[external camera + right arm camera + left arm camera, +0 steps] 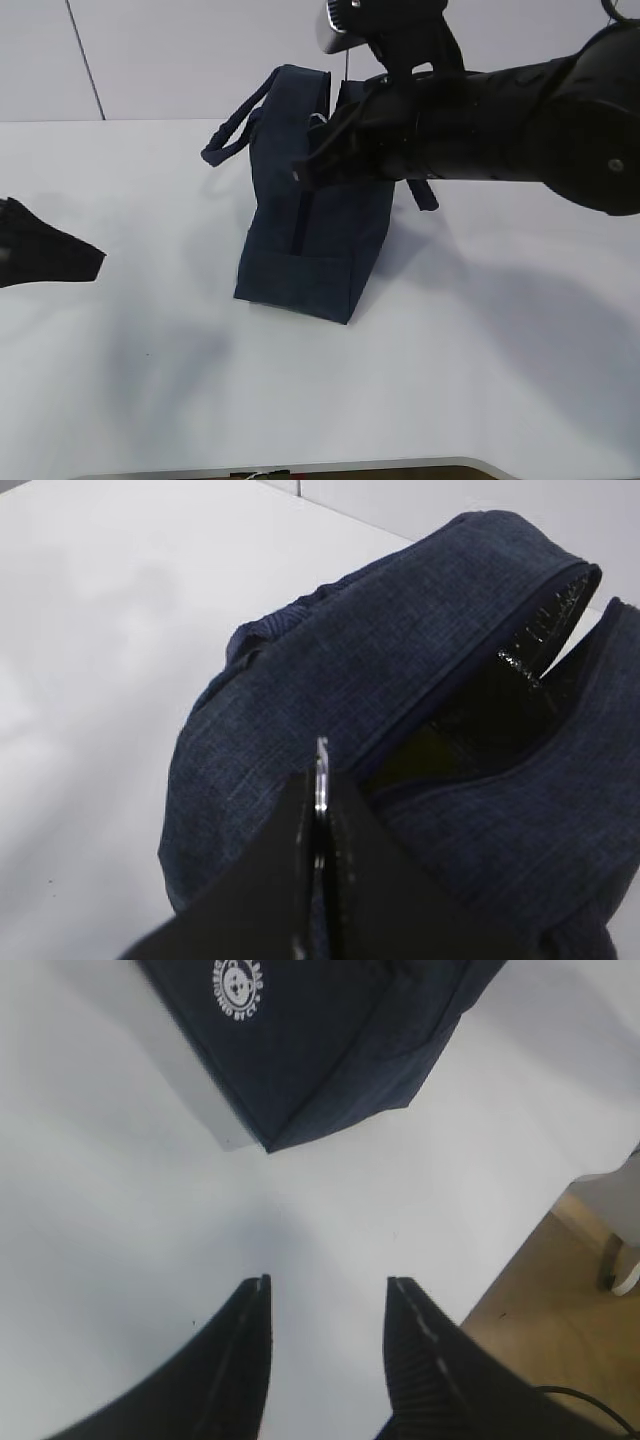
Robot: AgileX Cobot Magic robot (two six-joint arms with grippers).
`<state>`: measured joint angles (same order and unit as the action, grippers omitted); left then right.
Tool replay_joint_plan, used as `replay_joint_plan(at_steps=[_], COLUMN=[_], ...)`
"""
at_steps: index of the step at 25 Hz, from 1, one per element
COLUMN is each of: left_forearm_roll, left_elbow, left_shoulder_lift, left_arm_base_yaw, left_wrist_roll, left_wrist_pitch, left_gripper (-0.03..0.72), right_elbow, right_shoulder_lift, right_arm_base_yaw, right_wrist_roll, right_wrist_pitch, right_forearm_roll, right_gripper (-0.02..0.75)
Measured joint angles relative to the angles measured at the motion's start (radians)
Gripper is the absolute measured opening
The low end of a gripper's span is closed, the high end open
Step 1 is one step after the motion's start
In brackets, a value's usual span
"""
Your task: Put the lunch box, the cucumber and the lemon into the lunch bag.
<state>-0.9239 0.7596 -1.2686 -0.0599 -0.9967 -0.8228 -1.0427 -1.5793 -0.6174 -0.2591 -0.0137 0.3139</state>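
Standing upright on the desk (150, 400), the lunch bag (310, 250) gaped along its top. We pinched its silver zipper ring (321, 772) in our right fingers (318, 880); our left fingers (325, 1360), released, were still well to the left of the bag.

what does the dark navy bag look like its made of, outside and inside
The upright dark navy lunch bag with loop handles looks like woven fabric outside: a matte, denim-like weave shows in the right wrist view. Its lining, seen through the partly open top, looks like glossy foil or plastic film, judging by the shiny glints; which one is unclear.
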Motion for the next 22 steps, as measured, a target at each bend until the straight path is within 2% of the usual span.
replay_joint_plan(at_steps=[4, 7, 14, 17, 22], left_forearm_roll=[-0.110, -0.164, -0.314, -0.427, -0.687], left_elbow=[0.000, 0.000, 0.000, 0.000, 0.000], left_shoulder_lift=[-0.076, -0.131, -0.216, -0.244, -0.297], left_arm_base_yaw=[-0.039, -0.115, -0.289, -0.334, -0.351], left_wrist_roll=[-0.180, -0.289, -0.442, -0.543, -0.775], left_wrist_pitch=[0.040, 0.109, 0.334, 0.378, 0.414], left_gripper=[0.280, 0.288, 0.306, 0.307, 0.308], right_elbow=[-0.006, -0.013, -0.015, -0.015, -0.015], right_shoulder_lift=[0.000, 0.000, 0.000, 0.000, 0.000], right_arm_base_yaw=[0.000, 0.000, 0.000, 0.000, 0.000], right_wrist_roll=[-0.002, -0.004, -0.010, -0.011, -0.012], right_wrist_pitch=[-0.008, -0.035, -0.052, -0.054, -0.059], right_forearm_roll=[0.000, 0.000, -0.024, -0.037, -0.043], right_gripper=[0.005, 0.005, 0.005, 0.005, 0.005])
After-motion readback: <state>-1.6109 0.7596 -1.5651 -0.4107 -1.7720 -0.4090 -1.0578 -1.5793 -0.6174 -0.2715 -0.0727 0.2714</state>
